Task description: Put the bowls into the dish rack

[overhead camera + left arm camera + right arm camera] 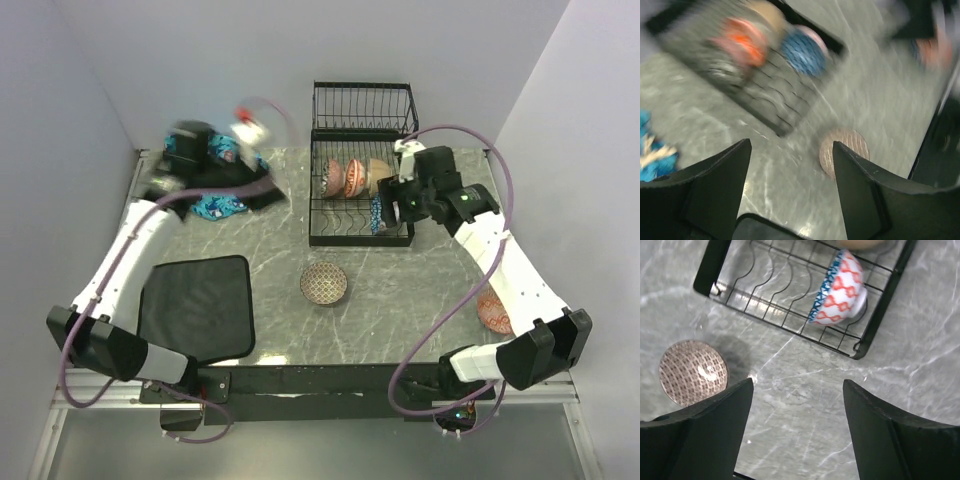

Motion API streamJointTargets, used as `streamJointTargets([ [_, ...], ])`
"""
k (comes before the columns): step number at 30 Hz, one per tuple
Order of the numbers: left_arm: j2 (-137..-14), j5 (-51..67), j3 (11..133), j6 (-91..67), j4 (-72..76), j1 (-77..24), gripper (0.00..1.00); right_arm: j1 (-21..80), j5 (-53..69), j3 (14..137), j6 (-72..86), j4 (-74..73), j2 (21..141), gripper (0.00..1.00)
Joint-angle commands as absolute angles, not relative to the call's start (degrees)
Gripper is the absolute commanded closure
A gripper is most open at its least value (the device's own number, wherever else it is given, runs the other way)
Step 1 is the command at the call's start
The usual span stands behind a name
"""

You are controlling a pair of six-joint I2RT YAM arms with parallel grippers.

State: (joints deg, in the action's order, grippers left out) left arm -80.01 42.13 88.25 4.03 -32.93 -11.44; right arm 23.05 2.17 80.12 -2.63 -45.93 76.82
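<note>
bowl (840, 287) on edge in dish rack (711, 265)

No readable text
The bowls (840, 287) carry only painted patterns; the dish rack (709, 267) bears no legible letters, numbers or signs.

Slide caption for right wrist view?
Open right claw over the table; red-and-blue bowl on edge in dish rack, brown dotted bowl outside.
</note>
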Motion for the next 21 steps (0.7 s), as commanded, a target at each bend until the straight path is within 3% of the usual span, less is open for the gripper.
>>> streamJointTargets([
  [1,-77.00,29.82,81.09,35.47,-48.00,-28.72,0.28,19.16,9.67,79.63,1.33,-43.43,73.83,0.17],
  [7,-72.51,24.17,66.82,43.77,-40.18,-40.16,0.28,11.98,7.91,82.08,0.79,-43.06,75.05,0.09],
  [10,-75.31,24.17,67.41,42.63,-40.77,-44.90,0.28,6.53,10.88,85.33,1.32,-44.82,76.02,0.01],
  [21,-86.39,19.61,70.05,41.66,-37.89,-50.98,0.30,0.44,20.92,92.89,4.21,-44.57,78.92,0.00],
])
